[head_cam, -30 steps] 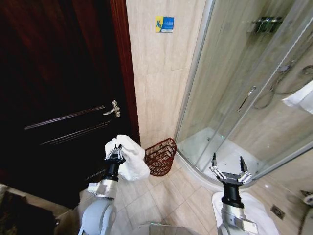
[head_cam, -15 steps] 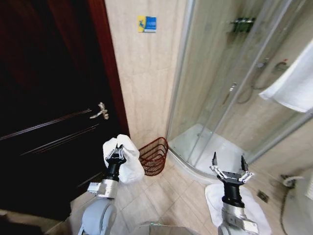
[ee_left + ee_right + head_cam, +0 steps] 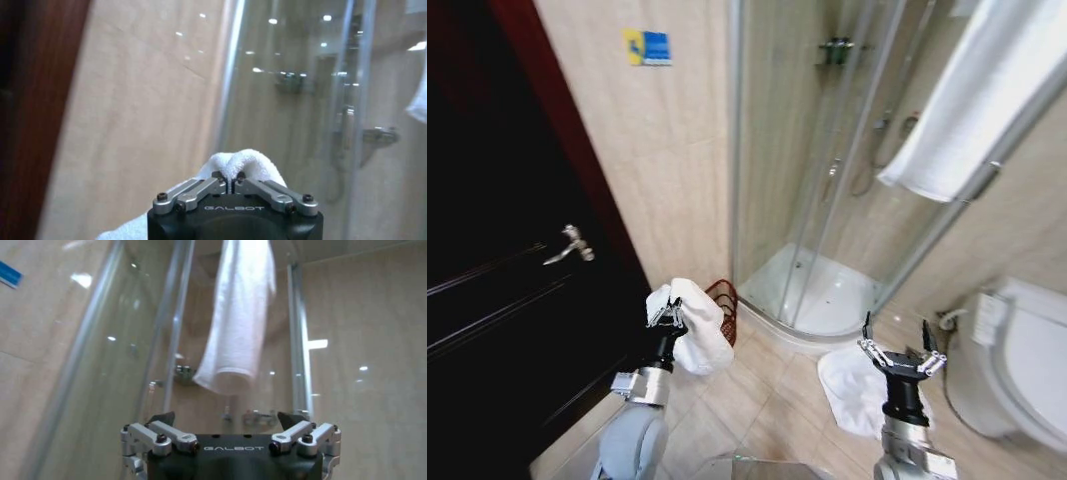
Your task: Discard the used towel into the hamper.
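Evidently for carrying, the left gripper (image 3: 664, 317) pinches the towel (image 3: 697, 340) shut before the hamper (image 3: 727, 300) (right gripper (image 3: 900, 359) spread, empty).

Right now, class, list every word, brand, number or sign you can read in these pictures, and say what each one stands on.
"GALBOT": on the body of the left gripper, whose jaws are shut on the towel.
"GALBOT": on the body of the right gripper, its jaws open.
Blue and yellow wall sign on the tiled wall: lettering too small to read.
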`<state>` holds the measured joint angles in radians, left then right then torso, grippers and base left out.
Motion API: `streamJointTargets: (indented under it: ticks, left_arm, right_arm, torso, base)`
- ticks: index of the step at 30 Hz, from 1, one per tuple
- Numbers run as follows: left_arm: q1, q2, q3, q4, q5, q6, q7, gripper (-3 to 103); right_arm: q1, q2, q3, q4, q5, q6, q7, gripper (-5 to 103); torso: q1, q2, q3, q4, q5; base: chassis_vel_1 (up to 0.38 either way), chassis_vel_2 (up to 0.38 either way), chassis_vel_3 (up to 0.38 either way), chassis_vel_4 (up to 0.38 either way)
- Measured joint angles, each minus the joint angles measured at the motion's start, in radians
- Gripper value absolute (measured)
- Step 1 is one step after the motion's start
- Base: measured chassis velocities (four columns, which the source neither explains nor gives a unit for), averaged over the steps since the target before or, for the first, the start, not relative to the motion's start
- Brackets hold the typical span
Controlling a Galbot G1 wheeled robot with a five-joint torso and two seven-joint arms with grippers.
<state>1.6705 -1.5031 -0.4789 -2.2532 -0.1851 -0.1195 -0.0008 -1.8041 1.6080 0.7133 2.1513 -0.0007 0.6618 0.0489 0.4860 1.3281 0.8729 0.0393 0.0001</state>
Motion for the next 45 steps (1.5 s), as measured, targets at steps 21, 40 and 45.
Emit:
streamJointTargets:
  ticks: [21,40,45]
  left_arm:
    - [-0.337,0.149,0.061,0.441,-0.086,-0.014,0.055,2]
    - [-0.645,0.206,0.086,0.787,-0.106,-0.039,0.058,2]
    - [-0.696,0.186,0.086,0.869,-0.100,-0.053,0.037,2]
  right_arm:
    - [-0.022,0.000,0.043,-0.015,0.005,0.001,0.015,100]
    - [-0.005,0.000,0.066,-0.006,0.056,0.023,0.005,100]
    - [-0.003,0.000,0.063,-0.014,0.057,0.033,-0.004,100]
  torso:
    - [0.000,0.000,0.000,0.0005,-0.0003]
    - [0.000,0.000,0.000,0.0002,-0.0002]
    - [0.000,0.000,0.000,0.0001,-0.0002]
  base:
    - [-0.012,-0.015,-0.014,-0.012]
    - [0.000,0.000,0.000,0.000]
    - [0.000,0.000,0.000,0.000]
